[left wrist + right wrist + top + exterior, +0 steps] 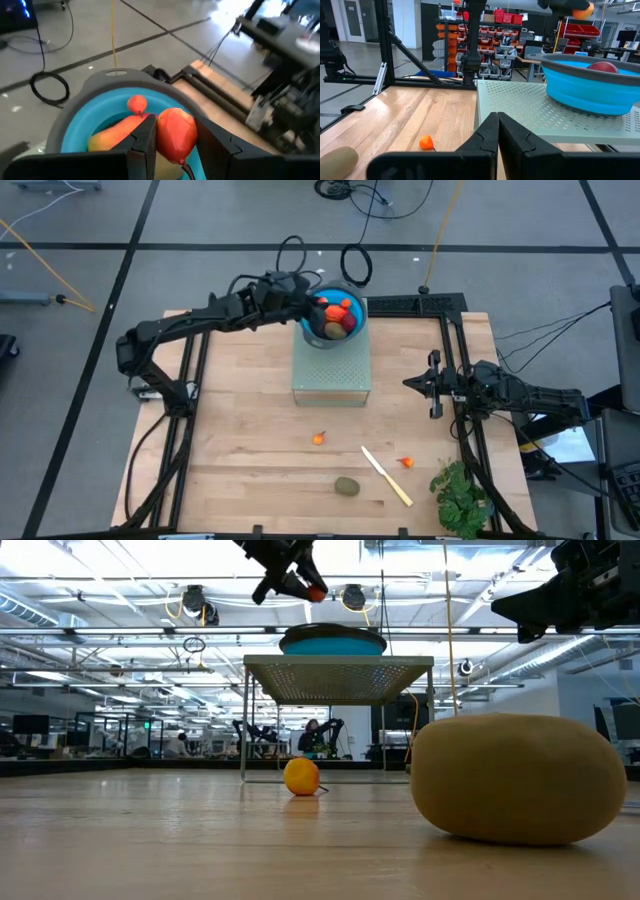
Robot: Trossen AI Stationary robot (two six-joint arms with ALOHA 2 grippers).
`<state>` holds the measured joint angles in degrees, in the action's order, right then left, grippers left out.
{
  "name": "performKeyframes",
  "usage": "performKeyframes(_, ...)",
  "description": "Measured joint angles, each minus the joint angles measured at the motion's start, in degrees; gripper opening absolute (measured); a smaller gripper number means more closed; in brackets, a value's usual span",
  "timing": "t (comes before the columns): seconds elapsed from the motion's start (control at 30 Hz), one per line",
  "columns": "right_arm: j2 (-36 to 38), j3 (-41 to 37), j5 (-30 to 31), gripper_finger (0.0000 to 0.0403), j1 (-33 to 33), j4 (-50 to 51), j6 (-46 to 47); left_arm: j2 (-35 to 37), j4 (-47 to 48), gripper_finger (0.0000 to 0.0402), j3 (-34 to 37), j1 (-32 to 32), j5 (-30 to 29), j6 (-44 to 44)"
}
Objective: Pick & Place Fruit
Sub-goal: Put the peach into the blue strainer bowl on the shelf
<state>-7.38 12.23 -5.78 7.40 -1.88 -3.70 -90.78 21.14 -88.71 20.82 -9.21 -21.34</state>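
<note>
My left gripper (316, 306) (174, 124) hangs over the blue bowl (352, 328) on the perforated grey stand (332, 375), shut on a small red-orange fruit piece (175, 135). In the bowl lie an orange oval (112, 135), a small orange ball (136, 103), a dark red ball (602, 66) and a brownish piece (333, 331). On the table rest a kiwi-like oval (347, 486) (515, 775) and two tiny orange-red bits (319, 438) (406, 462). My right gripper (435, 385) (497, 122) waits shut, right of the stand. My left gripper pinches the red-orange piece between its two fingers (146, 137), which stand on its opposite sides (161, 137). The fingers slant down from the table's left. The piece is lifted clear above the bowl's inside, and a thin dark stem (186, 170) hangs below it.
A long cream knife (386, 476) lies near the front edge, with a green leafy bunch (460, 495) at the front right corner. Black frame rails (460, 360) run along both sides of the wooden table (240, 430). Cables lie on the floor beyond the far edge.
</note>
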Motion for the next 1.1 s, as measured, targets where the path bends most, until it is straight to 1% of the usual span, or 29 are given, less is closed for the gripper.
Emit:
performKeyframes(0.33, -0.01, 0.0, -0.01, 0.0, 0.0, 0.01, 0.0, -3.77, 0.9, 0.0108, 0.02, -0.91, 2.13, 12.73)
performKeyframes(0.53, -0.01, 0.0, -0.02, 0.0, 0.0, 0.0, 0.02, -3.79, 6.18, 0.0108, 0.02, -2.31, 2.07, 19.0)
performKeyframes(0.77, -0.01, 0.0, -0.02, 0.0, 0.0, 0.01, 0.02, -3.79, 10.49, 0.0108, 0.02, -3.02, 1.73, 21.08)
performKeyframes(1.1, -0.01, 0.0, -0.01, 0.0, 0.0, 0.0, 0.02, -3.79, 10.85, 0.0108, 0.04, -1.6, 1.64, 21.18)
